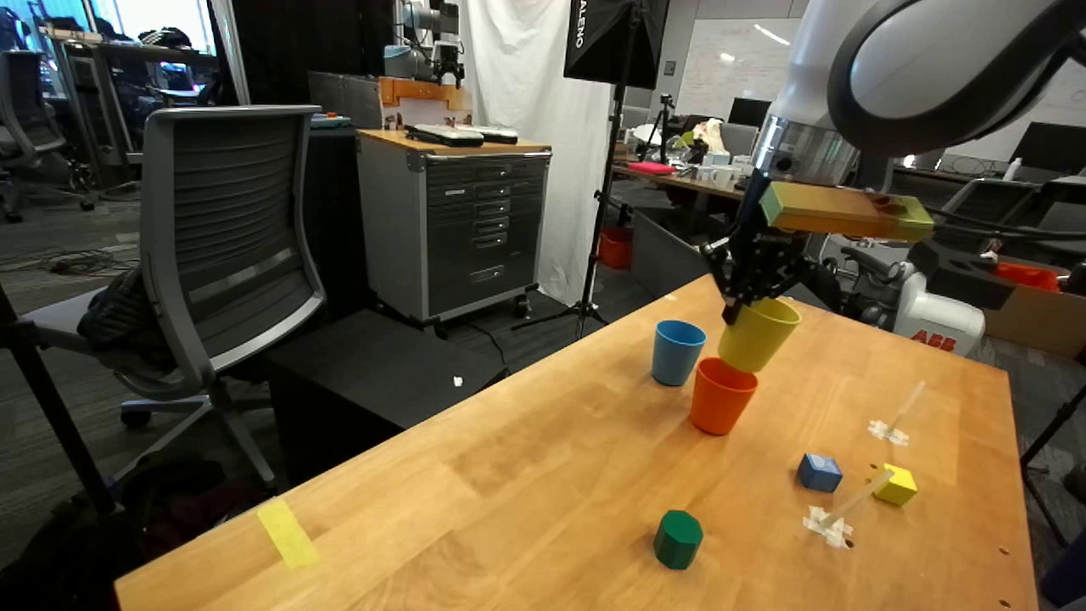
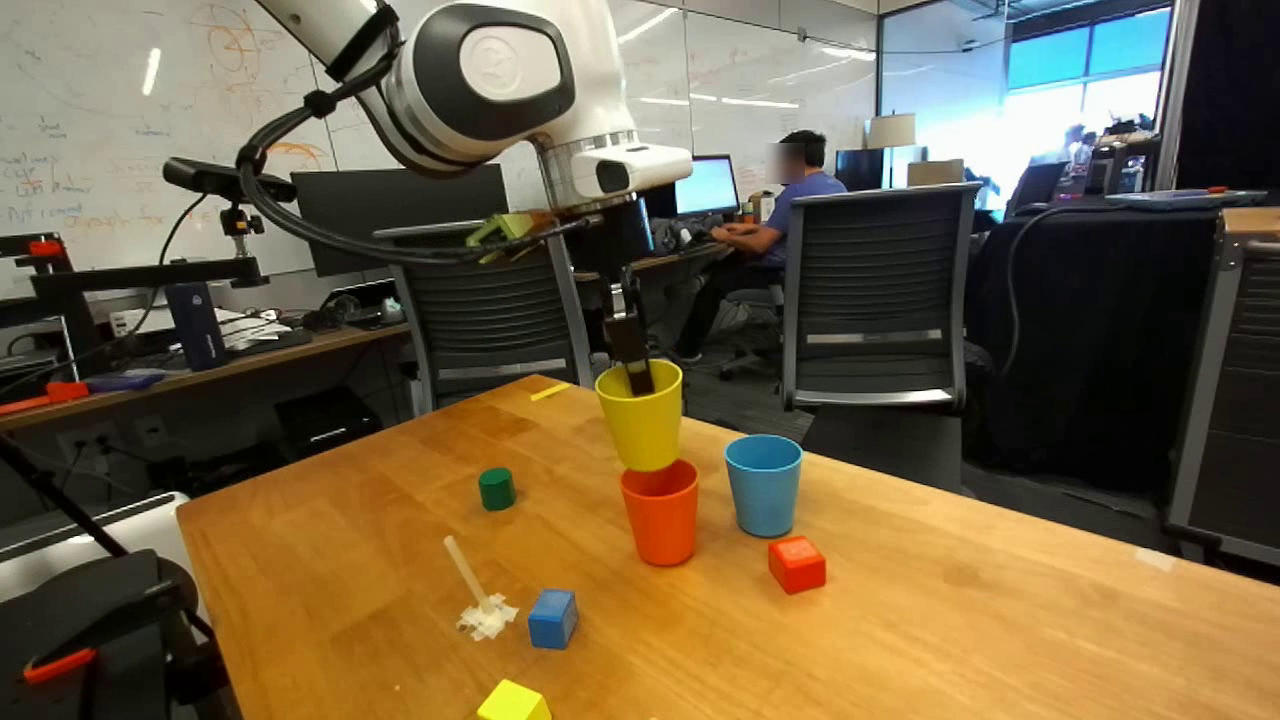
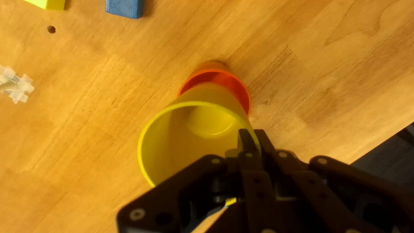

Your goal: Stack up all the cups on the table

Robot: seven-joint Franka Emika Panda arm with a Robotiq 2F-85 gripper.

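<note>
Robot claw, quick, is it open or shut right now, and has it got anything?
Claw: closed, holding the yellow cup by its edge.

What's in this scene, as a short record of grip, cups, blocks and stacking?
Grip: end effector closed on the wall of the yellow cup
Held cup: base over or in the opening of the orange-red cup; can't tell which
Lower cup: orange-red cup, upright on the table
Other cup: blue cup, upright, apart from the orange-red cup
Blocks: green block, blue block, yellow block, red block
Stacking: unfinished; the blue cup stands by itself
</note>
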